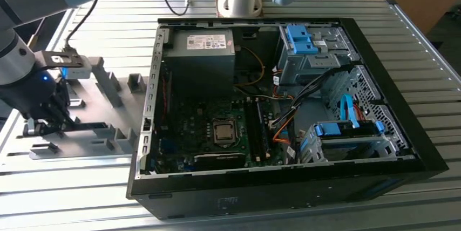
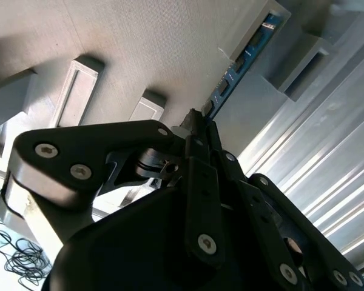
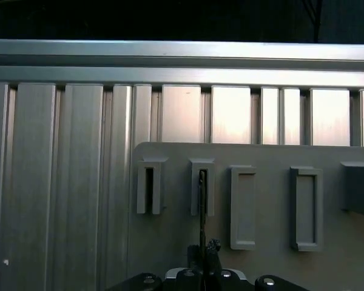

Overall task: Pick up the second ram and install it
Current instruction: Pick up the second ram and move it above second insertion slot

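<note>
Exterior view: bright, even daylight. The aluminium table (image 1: 72,204) shines pale, and the inside of the computer case (image 1: 288,190) lies in shadow. Second wrist view: hard glare along the table's ribs, with the gripper (image 2: 195,118) a dark, unlit mass. First wrist view: slats washed white, upper band black

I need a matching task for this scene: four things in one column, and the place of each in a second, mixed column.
1 second ram
2 processor
3 power supply
4 tool

A inside the case, exterior view's upper left
B in the motherboard's middle
C on edge in a grey holder
D at the ram's end, over the grey plate

Pairs: 1-C, 2-B, 3-A, 4-D
</note>
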`<state>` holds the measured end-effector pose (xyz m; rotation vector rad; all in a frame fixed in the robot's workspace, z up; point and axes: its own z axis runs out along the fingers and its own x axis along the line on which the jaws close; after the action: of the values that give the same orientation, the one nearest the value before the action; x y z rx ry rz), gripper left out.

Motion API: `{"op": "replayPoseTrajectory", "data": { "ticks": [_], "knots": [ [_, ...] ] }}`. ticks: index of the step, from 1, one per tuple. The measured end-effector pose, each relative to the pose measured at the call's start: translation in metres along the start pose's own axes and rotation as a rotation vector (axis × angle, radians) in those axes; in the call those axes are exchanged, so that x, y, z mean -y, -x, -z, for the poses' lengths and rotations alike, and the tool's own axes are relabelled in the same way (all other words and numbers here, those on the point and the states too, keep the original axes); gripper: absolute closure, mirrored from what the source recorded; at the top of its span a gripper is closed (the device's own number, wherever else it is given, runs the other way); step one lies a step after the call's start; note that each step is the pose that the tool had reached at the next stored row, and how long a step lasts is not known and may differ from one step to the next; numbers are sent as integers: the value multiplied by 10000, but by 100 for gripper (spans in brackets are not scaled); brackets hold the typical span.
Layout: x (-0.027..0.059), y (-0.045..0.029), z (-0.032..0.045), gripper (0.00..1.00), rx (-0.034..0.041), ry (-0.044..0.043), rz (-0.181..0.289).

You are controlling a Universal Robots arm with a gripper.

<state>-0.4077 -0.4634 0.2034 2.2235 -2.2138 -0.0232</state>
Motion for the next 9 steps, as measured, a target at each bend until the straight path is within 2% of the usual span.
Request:
{"op": "replayPoseTrajectory", "data": {
  "ticks": [9],
  "knots": [
    [-2, 1, 184, 86, 0, -1, 0]
  ]
}}
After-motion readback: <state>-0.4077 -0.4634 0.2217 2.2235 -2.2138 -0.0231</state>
